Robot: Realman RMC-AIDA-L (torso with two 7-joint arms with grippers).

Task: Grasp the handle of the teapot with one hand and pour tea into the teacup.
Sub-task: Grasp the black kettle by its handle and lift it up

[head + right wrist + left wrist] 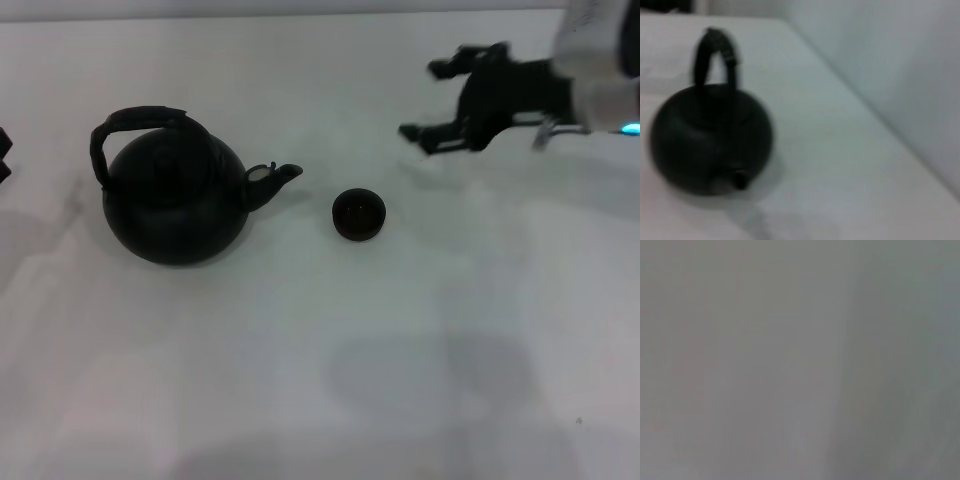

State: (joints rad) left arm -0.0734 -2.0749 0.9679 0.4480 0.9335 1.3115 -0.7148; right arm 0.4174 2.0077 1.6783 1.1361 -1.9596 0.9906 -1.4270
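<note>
Matte-black round teapot (pixel 175 200) stands upright at nine o'clock on the white table (pixel 400 350), arched wrapped handle (pixel 140 125) free, spout toward the small dark teacup (pixel 358 214) beside it, ready for pouring. Right gripper (pixel 425 100) hovers at two o'clock, fingers spread, unladen. Left gripper (pixel 3 155) sits parked at the nine o'clock edge; I cannot tell its state.

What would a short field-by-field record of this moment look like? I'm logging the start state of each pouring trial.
teapot: upright on the white table, robot's left side, spout toward the teacup
handle: arched over the lid, nothing gripping it
teacup: upright just off the spout tip, apart from the teapot
right gripper: above the table on the far right, fingers spread, holding nothing
left gripper: barely in view at the left edge, idle
pouring: not begun
</note>
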